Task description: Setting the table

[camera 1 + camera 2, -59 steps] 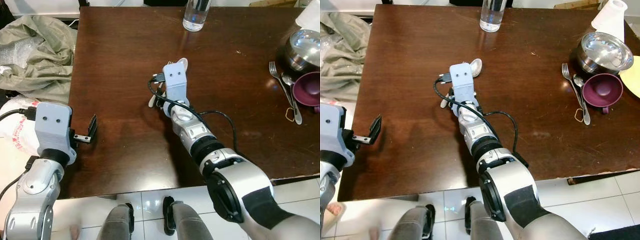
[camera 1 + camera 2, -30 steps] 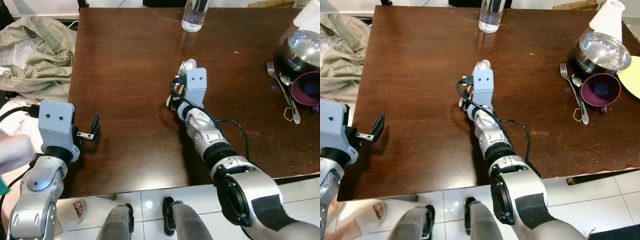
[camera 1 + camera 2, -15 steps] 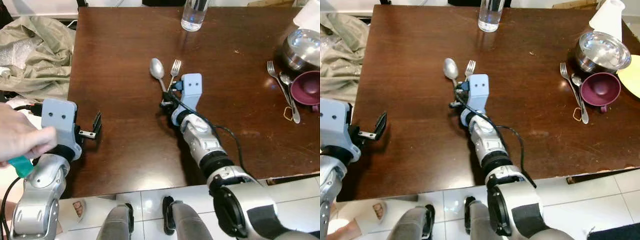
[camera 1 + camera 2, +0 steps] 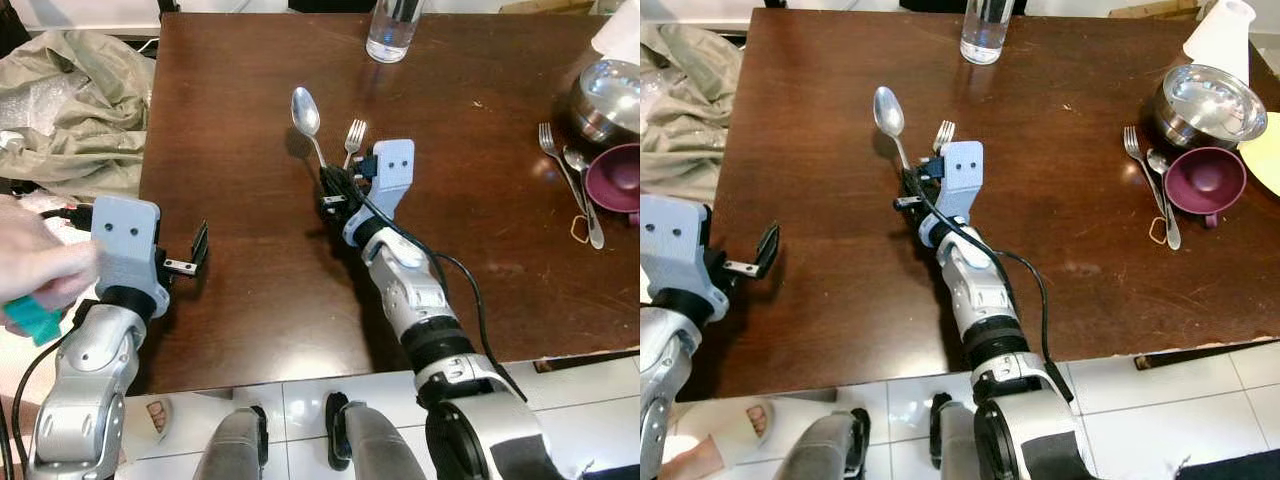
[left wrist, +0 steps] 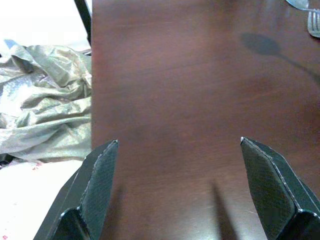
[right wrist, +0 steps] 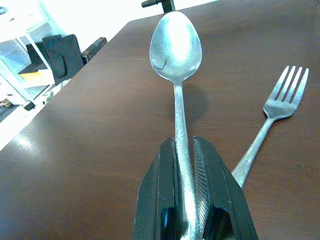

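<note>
Spoon: the spoon (image 6: 175, 47) sits mid-desk, handle clamped in the right gripper (image 6: 186, 172), bowl leading away from the robot toward the far edge, long axis running near to far with a slight lean to the robot's left.
Right gripper: both fingers pinch the spoon's handle tight, out over the middle of the desk (image 4: 240, 120).
Fork: a fork (image 4: 353, 133) lies flat just right of the spoon, tines pointing to the far side too, its handle passing close by the gripper.
Left gripper: the left gripper (image 5: 180, 185) hovers at the desk's near left edge, fingers spread wide with nothing between them.
Around: a glass (image 4: 391, 28) stands at the far edge; at the right, a steel bowl (image 4: 1208, 100), a purple cup (image 4: 1205, 180) and a second fork and spoon pair (image 4: 1152, 185).
Off-desk: crumpled cloth (image 4: 75, 100) on the left, and a person's hand (image 4: 40, 270) beside the left arm.
</note>
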You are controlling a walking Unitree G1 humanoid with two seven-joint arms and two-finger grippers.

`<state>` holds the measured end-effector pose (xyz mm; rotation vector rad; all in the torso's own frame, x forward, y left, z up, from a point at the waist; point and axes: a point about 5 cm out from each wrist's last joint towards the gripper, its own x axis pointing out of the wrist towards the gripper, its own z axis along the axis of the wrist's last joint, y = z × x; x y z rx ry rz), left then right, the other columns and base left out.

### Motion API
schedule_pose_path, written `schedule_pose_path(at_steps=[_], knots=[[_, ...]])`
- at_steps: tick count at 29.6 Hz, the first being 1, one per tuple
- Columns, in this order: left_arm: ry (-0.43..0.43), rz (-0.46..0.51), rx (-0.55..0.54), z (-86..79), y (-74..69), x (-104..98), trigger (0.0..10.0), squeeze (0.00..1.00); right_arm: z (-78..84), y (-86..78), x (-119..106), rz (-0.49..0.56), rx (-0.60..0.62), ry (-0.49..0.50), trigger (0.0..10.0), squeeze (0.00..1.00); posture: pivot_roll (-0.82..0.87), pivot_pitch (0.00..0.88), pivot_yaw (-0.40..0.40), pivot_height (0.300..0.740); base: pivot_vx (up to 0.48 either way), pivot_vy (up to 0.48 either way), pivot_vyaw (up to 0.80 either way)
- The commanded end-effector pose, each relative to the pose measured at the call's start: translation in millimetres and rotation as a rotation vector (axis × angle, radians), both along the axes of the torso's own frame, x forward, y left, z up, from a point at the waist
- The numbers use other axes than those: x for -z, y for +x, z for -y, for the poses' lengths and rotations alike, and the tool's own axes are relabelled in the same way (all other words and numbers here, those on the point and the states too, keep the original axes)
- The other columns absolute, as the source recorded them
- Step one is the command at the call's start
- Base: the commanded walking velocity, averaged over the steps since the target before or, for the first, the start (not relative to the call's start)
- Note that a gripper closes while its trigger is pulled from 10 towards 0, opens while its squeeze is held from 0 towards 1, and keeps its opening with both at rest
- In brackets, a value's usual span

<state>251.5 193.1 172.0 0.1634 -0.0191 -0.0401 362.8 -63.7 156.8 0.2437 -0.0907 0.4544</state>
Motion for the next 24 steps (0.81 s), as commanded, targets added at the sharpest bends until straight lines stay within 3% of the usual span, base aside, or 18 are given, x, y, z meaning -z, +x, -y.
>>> schedule_pose_path(at_steps=[1,24], knots=[[0.004,-0.016,-0.003,0.9,-0.3,5.2,10.0,0.00,1.3,-3.5,4.3,-0.015,-0.008,0.002,10.0,0.00,0.05,0.146,0.015,0.740,0.000,0.000,0.00],[0.009,-0.013,0.000,0.6,1.3,6.0,10.0,0.00,4.7,-10.3,5.3,-0.037,-0.006,-0.009,10.0,0.00,0.04,0.145,0.020,0.740,0.000,0.000,0.00]])
